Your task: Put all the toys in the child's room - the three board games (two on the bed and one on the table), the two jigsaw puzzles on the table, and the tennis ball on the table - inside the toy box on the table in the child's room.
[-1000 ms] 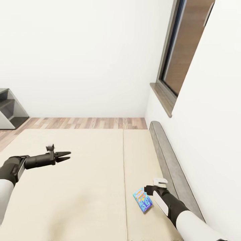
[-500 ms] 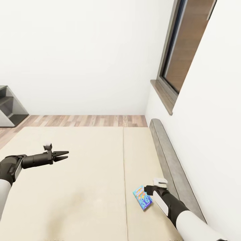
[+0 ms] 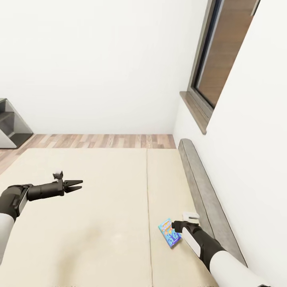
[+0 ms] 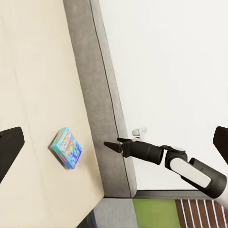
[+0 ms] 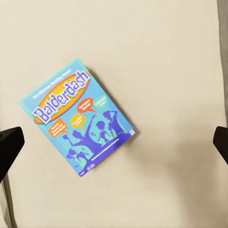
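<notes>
A bright blue board game [image 3: 169, 232] with orange print lies flat on the beige mattress of the bed [image 3: 99, 207], close to the grey headboard [image 3: 201, 187]. My right gripper [image 3: 175, 225] hangs just above the game's headboard-side edge, open, with nothing between its fingers. The right wrist view looks straight down on this game [image 5: 78, 116], which sits between the two dark fingertips [image 5: 9, 147]. My left gripper [image 3: 76, 185] hovers open over the left part of the mattress, far from the game. The left wrist view looks across at the game [image 4: 66, 147] and the right gripper [image 4: 110, 144].
A white wall with a dark-framed window [image 3: 223, 52] and its sill [image 3: 195, 109] runs close along the headboard. A strip of wood floor [image 3: 99, 140] lies beyond the bed's far edge. A grey shelf unit [image 3: 12, 127] stands at the far left.
The whole view has shifted slightly, so the camera moved. My right gripper stays over the blue game. My left arm has hardly moved.
</notes>
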### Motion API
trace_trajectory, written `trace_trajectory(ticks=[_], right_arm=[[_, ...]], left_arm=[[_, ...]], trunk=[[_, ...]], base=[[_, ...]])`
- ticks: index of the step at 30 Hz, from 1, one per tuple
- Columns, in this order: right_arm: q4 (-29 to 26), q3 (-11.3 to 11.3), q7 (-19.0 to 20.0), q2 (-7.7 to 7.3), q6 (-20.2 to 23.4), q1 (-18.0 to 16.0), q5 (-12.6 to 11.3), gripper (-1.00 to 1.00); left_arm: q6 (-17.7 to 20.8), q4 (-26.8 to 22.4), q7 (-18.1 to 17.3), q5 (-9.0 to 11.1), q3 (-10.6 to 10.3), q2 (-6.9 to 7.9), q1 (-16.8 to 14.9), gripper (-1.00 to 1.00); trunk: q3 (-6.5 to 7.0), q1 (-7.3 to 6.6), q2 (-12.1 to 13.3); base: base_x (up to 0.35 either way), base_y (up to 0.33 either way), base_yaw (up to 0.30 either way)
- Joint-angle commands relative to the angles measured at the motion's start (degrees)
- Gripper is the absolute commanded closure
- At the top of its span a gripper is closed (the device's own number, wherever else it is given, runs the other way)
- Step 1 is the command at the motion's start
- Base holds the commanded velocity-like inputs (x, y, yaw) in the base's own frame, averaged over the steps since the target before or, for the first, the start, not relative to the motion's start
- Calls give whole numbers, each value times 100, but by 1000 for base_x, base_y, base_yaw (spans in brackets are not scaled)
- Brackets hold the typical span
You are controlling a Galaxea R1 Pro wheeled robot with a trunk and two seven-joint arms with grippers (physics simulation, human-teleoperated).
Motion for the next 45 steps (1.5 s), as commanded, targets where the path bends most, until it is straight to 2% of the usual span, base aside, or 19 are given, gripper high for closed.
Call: trace_trajectory(ticks=[1, 18, 45], right_arm=[[-10, 40, -51, -5, 22, -5, -46, -100], [-12, 40, -51, -5, 20, -5, -46, -100], [-12, 40, -51, 35, 14, -5, -44, -100]], left_arm=[[60, -3, -44, -59, 28, -5, -6, -100], [60, 2, -44, -59, 28, -154, -3, -100], [51, 9, -44, -59, 24, -192, 3, -100]], trunk=[[-20, 3, -11], [-180, 3, -11], [-434, 3, -11]], base=[[0, 0, 0], [0, 0, 0], [0, 0, 0]])
